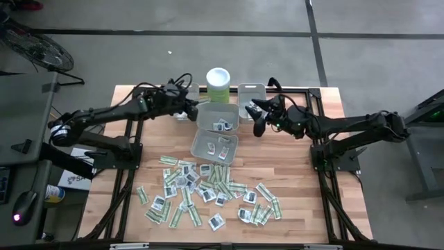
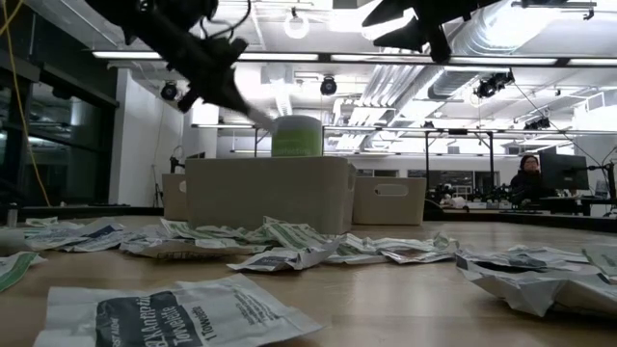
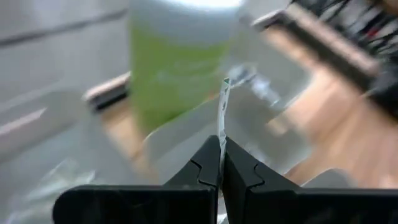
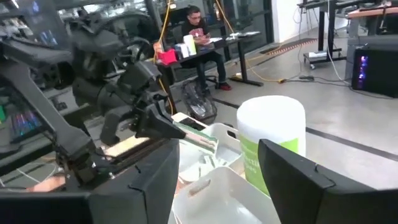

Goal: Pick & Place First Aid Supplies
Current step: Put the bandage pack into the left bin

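Note:
Dozens of flat packets [image 1: 208,191], narrow pale green strips and white squares, lie scattered on the near half of the wooden table. A few lie in the two middle grey bins [image 1: 217,117] [image 1: 214,146]. My left gripper [image 1: 194,107] is above the table just left of the farther middle bin and is shut on one pale green strip packet [image 3: 222,106]. That strip also shows in the right wrist view [image 4: 199,138]. My right gripper [image 1: 257,118] hangs open to the right of that bin, touching nothing. My left gripper [image 3: 221,149] pinches the strip packet between its two fingers at one end [image 3: 221,134]. The packet is seen edge-on and sticks out past the fingertips, lifted clear of the table and bins. In the low view it slants down from the fingers [image 2: 253,111].
A tall pale green canister with a white lid [image 1: 218,83] stands at the far edge behind the bins. Another grey bin [image 1: 252,97] sits to its right. A person sits at a desk in the room beyond [image 4: 199,37]. Bare wood lies at the table's left and right sides.

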Motion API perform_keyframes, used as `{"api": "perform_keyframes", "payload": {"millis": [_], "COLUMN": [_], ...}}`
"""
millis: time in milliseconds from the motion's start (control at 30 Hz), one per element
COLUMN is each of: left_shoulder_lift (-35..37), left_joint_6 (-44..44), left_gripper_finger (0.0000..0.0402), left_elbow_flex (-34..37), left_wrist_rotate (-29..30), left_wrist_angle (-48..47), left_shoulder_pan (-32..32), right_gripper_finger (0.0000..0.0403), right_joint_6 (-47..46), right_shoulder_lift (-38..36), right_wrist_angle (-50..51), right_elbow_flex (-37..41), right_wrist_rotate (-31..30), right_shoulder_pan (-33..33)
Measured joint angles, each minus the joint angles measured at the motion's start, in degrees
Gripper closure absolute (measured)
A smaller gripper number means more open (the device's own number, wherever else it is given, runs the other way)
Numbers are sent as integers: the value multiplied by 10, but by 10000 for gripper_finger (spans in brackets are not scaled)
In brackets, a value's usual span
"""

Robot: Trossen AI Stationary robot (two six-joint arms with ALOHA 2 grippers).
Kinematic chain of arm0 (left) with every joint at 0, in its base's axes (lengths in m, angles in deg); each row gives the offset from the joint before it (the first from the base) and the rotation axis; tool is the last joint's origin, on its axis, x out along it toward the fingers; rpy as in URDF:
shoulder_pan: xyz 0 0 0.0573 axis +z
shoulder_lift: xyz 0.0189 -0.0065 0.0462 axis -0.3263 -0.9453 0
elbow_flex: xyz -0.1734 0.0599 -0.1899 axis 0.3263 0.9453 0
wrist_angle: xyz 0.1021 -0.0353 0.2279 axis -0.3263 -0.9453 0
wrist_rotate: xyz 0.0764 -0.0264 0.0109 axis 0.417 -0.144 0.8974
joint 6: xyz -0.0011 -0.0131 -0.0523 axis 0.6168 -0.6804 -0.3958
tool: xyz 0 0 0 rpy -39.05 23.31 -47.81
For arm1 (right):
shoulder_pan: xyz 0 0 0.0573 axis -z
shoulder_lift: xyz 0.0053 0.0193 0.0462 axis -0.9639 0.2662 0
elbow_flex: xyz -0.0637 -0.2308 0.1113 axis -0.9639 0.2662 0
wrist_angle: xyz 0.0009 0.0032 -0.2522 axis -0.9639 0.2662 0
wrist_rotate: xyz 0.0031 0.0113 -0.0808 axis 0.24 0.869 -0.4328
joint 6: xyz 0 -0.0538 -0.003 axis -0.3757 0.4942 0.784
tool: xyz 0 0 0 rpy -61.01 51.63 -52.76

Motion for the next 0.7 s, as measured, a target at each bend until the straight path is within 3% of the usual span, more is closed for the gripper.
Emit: {"api": "perform_keyframes", "payload": {"millis": [267, 400, 600, 700], "left_shoulder_lift": [-7, -16, -63, -87], "left_joint_6": [-5, 2, -8, -12], "left_gripper_finger": [401, 401, 402, 402], "left_elbow_flex": [0, 0, 0, 0], "left_wrist_rotate": [-3, -64, -201, -228], "left_wrist_angle": [-111, -111, -120, -121], "left_shoulder_pan": [81, 136, 209, 225], "right_gripper_finger": [190, 190, 190, 190], "right_joint_6": [-11, -22, -37, -37], "right_shoulder_lift": [0, 0, 0, 0], "right_wrist_angle": [16, 19, 29, 28], "right_elbow_flex": [0, 0, 0, 0], "right_wrist_rotate": [-15, -17, -17, -17], "right_shoulder_pan": [0, 0, 0, 0]}}
